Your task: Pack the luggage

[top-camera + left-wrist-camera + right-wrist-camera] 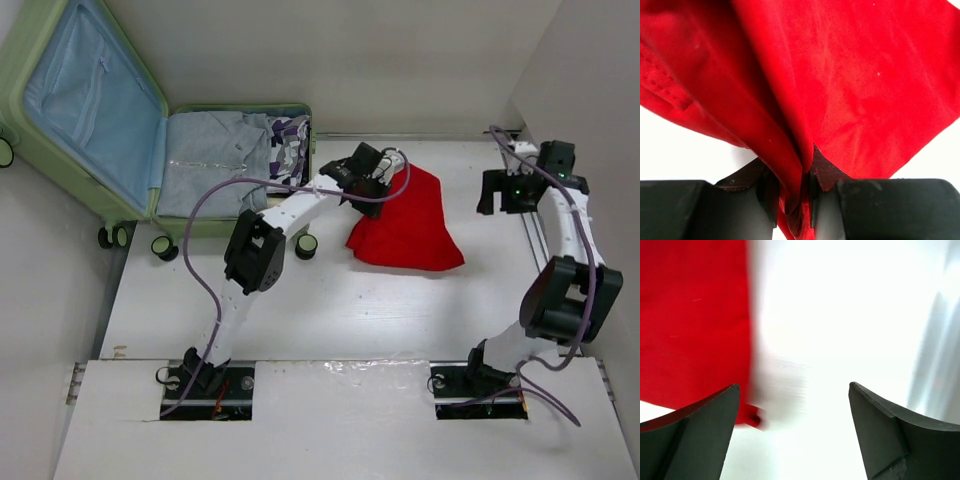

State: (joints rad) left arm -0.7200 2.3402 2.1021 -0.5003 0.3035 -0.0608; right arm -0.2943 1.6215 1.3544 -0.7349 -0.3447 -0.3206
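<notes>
Luggage (pixel 90 110): open at the table's far left edge, with grey clothes (pixel 210 160) in its base.
Red cloth (pixel 410 225): lies just right of the luggage.
Left gripper (pixel 375 175): beside the luggage. Its wrist view shows the jaws clamped on a fold of the red cloth (pixel 850 75).
Right gripper (pixel 510 190): well right of the luggage. Its wrist view shows the jaws wide apart with nothing between them.

White table (pixel 330 300), off-white room, flat even light.
Back wall (pixel 400 60) at 12 o'clock, right wall (pixel 600 70) at 3, left wall (pixel 40 320) at 9.
</notes>
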